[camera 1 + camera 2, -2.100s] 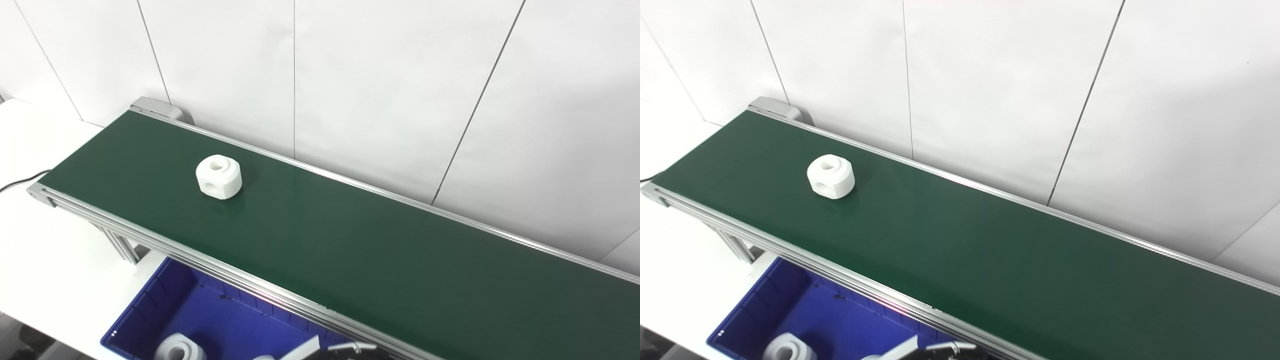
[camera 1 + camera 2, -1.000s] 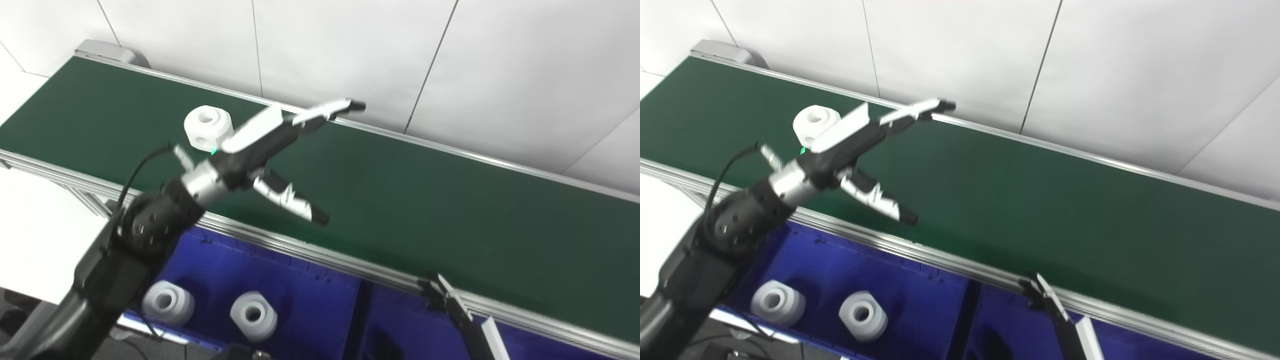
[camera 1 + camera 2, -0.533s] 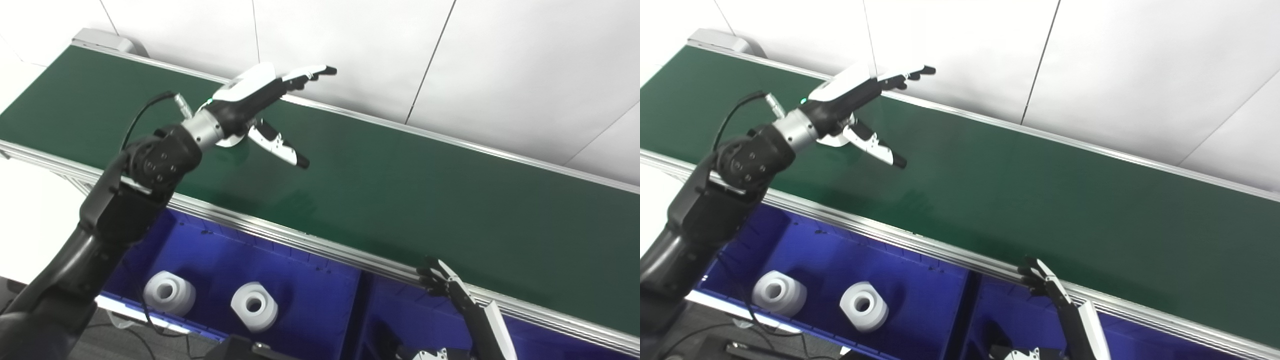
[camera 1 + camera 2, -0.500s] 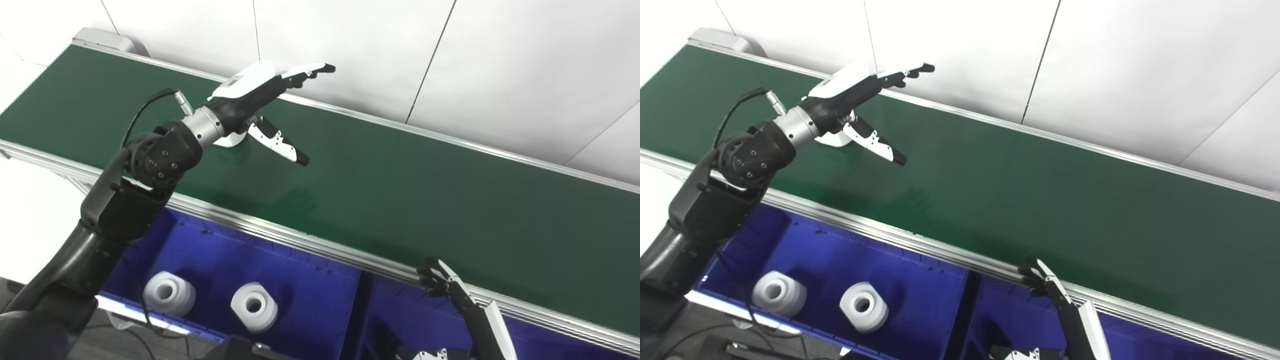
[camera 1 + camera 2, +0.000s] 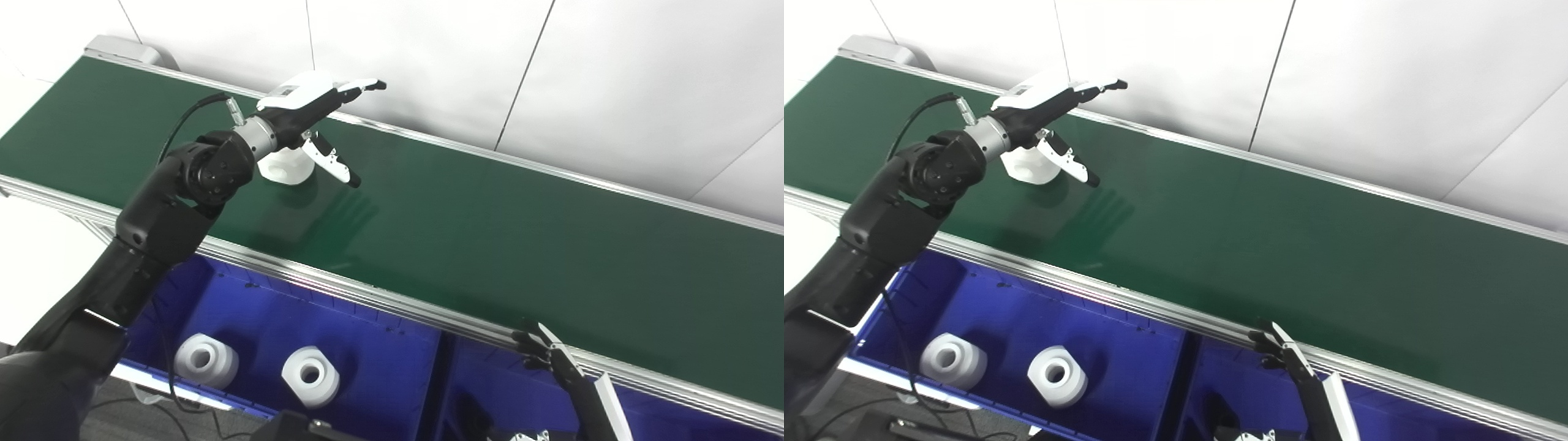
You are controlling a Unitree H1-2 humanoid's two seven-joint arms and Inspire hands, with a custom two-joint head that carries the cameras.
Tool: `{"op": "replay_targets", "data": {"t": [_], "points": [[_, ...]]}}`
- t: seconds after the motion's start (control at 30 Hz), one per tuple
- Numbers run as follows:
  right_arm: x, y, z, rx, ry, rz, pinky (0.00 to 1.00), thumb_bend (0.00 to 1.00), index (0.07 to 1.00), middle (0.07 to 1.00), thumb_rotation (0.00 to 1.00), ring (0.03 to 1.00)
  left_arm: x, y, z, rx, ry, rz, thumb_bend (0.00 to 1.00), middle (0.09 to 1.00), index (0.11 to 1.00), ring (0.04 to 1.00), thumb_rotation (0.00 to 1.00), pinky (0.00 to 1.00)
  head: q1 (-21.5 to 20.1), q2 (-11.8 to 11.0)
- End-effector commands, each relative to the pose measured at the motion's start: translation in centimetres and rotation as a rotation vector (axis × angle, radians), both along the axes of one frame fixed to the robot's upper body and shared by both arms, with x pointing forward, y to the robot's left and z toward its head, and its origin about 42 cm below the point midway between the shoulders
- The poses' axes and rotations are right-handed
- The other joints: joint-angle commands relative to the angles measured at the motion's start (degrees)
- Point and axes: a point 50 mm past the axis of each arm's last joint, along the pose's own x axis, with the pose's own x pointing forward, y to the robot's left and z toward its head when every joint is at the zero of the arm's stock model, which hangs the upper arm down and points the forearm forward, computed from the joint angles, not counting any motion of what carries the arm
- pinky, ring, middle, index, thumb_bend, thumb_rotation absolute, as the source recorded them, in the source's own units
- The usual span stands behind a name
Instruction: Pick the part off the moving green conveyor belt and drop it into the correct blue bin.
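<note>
Two head cameras side by side, angled down, seemingly close, sharing conveyor belt (image 5: 465, 226) and blue bins (image 5: 1127, 361).

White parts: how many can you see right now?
3. One on the belt under the left robot hand: part. Two in the left bin: and. The right bin is mostly out of view.

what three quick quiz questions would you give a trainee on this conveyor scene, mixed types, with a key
1. True or false: the left hand is spread open above the white blocky plastic part on the dark green conveyor belt.
2. How many white parts lie in the left blue plastic bin? A) one B) two C) four
3. Fill in: the right hand sits low, beside the belt's near metal ____.

Key: 1 true. 2 B: one near, one near. 3 rail.
</note>
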Motion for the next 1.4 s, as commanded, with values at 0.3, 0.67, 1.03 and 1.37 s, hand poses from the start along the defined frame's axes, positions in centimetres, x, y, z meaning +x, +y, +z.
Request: {"op": "replay_targets", "data": {"t": [0.3,0.67,1.03,1.37], "points": [[-0.2,-0.4,0.4,0.029,-0.057,0.019,0.68,0.9,0.893,0.825,0.37,0.781,1.8,1.7,0.2,0.148,-0.008,0.038,1.0,1.0,0.96,1.0,0.19,1.0,0.15,-1.52],[-0.3,-0.8,0.1,0.045,-0.048,0.025,0.64,0.89,0.901,0.827,0.36,0.757,1.5,2.5,-1.6,0.289,0.011,0.078,0.99,1.0,0.955,1.0,0.12,1.0,0.78,-1.7],[-0.8,-0.9,0.2,0.075,-0.043,0.017,0.57,0.87,0.899,0.833,0.34,0.703,1.8,1.9,-4.8,0.24,0.042,0.14,0.62,0.813,0.758,0.597,0.0,0.51,1.35,-1.07],[-0.9,-1.2,0.2,0.066,-0.044,0.018,0.69,0.86,0.9,0.831,0.35,0.745,0.7,-0.7,-7.4,-0.101,0.011,0.167,0.5,0.521,0.497,0.424,0.0,0.4,1.24,-0.16]]}}
